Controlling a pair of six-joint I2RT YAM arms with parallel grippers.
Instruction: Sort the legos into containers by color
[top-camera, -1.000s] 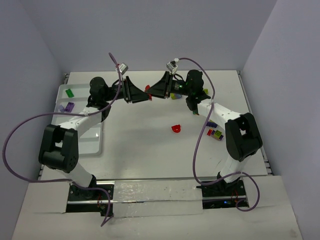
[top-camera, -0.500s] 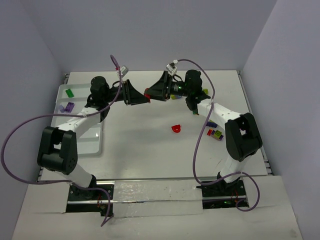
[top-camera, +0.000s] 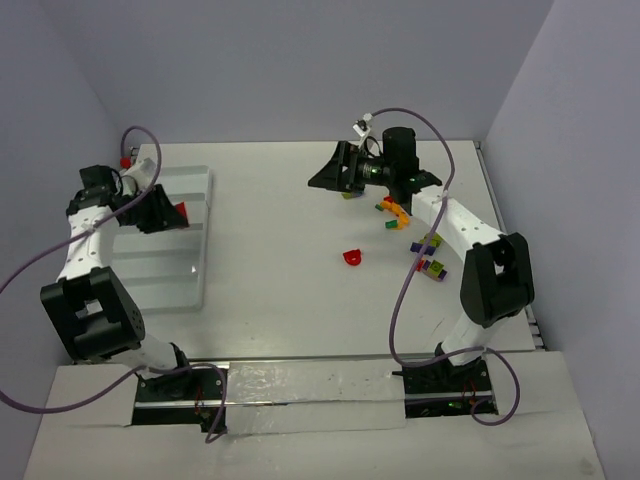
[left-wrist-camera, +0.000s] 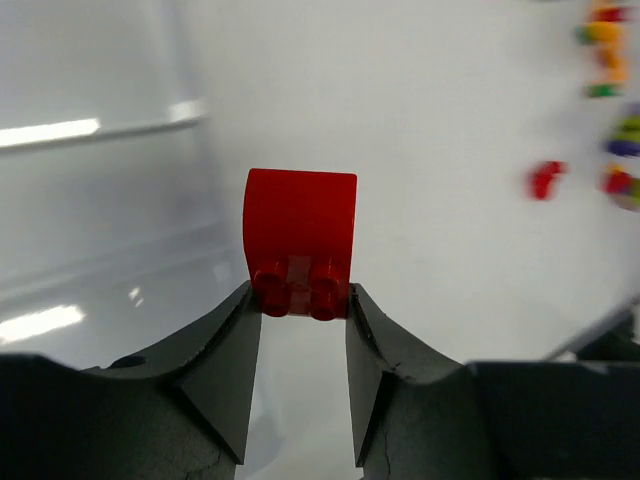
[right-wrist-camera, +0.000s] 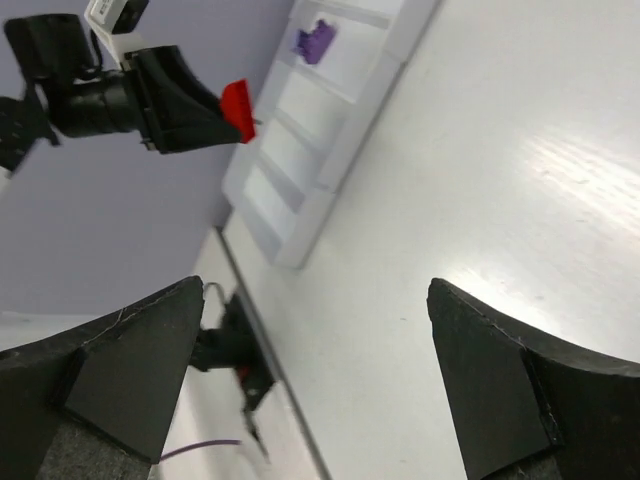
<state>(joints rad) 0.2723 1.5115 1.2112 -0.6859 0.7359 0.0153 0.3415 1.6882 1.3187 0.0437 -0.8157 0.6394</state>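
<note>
My left gripper (left-wrist-camera: 300, 300) is shut on a red lego (left-wrist-camera: 300, 240), pinched by its studded end between the two fingertips. In the top view the left gripper (top-camera: 172, 213) holds that red lego (top-camera: 181, 212) above the white compartment tray (top-camera: 150, 272) at the left. My right gripper (top-camera: 318, 178) stands open and empty at the back middle, pointing left. Its wrist view shows the right gripper (right-wrist-camera: 315, 290) with wide jaws, the tray (right-wrist-camera: 345, 120), a purple lego (right-wrist-camera: 315, 40) in it and the held red lego (right-wrist-camera: 237, 104). Another red lego (top-camera: 351, 257) lies mid-table.
Loose legos in orange, green, purple and lime (top-camera: 395, 212) lie scattered beside the right arm, with more (top-camera: 433, 266) nearer its base. The left wrist view shows them blurred at the right edge (left-wrist-camera: 620, 130). Walls close in the back and both sides.
Both grippers met tip to tip on the red lego at the back middle. The right gripper has opened and drawn back; the left arm has swung left over the tray with the lego.
</note>
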